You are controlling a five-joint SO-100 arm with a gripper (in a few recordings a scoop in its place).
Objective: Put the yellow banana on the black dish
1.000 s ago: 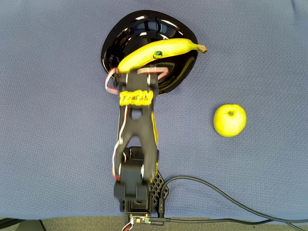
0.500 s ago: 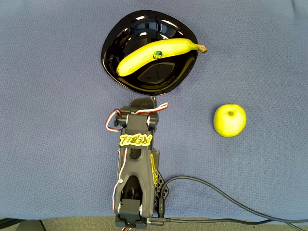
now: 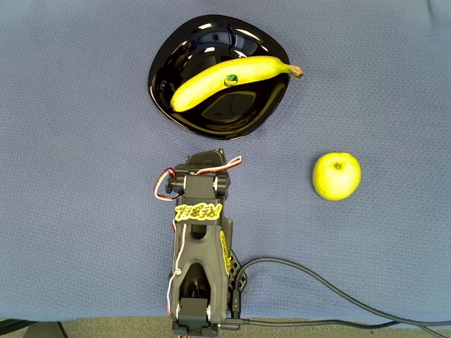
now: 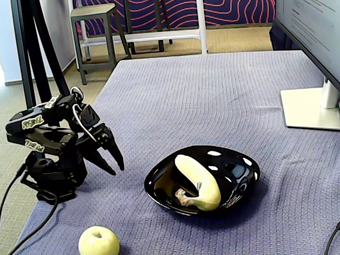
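The bench (image 3: pixel 70 141), covered in blue-grey ribbed cloth, carries everything in view. The arm (image 3: pixel 201 246) sits folded low near its base at the bottom edge of the overhead view, well apart from the dish.

The black dish (image 3: pixel 163 67) lies beyond the arm, glossy and shallow. In the fixed view the black dish (image 4: pixel 241 166) rests flat on the cloth with the banana's stem end over its right rim.

The yellow banana (image 3: pixel 225 79) lies across the dish from the left wall to the right rim, with its brown stem tip reaching just past the rim on the right in the overhead view. In the fixed view the yellow banana (image 4: pixel 199 183) rests inside the bowl, and nothing holds it.

The gripper (image 4: pixel 109 159) points down toward the cloth, its 2 fingers spread apart with nothing between them, near the dish but clear of it.

A yellow-green apple (image 3: pixel 337 176) sits alone on the cloth, well apart from the dish.

By the look of it, the task is done: the banana is on the dish and released. At most, the arm's return to rest is left.
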